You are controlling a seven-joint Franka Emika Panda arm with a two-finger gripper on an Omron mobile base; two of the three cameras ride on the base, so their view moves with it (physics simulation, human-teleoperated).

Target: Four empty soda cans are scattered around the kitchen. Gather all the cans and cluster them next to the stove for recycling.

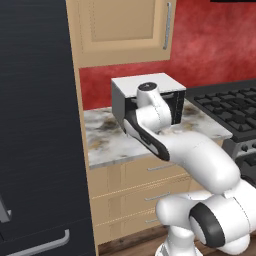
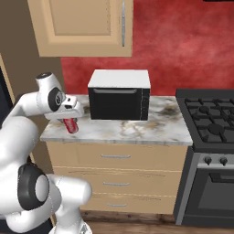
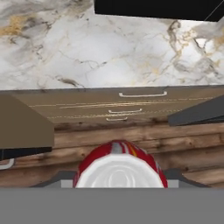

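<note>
The end effector [image 2: 71,119] is closed around a small red cylindrical soda can with white markings and a silver top [image 2: 71,124], holding it upright over the floor in front of the left end of the marbled worktop [image 2: 137,130], left of the boxy black microwave [image 2: 119,94]. The upright side grip presumably suits carrying it right to the black gas stove [image 2: 211,118].

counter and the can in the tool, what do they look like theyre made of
Counter: looks like polished marble or stone, white with grey and gold veins. Can: probably thin painted metal, glossy red with white markings; its silver top shows between the tool's fingers. As a rendering, it leaves both open.
</note>
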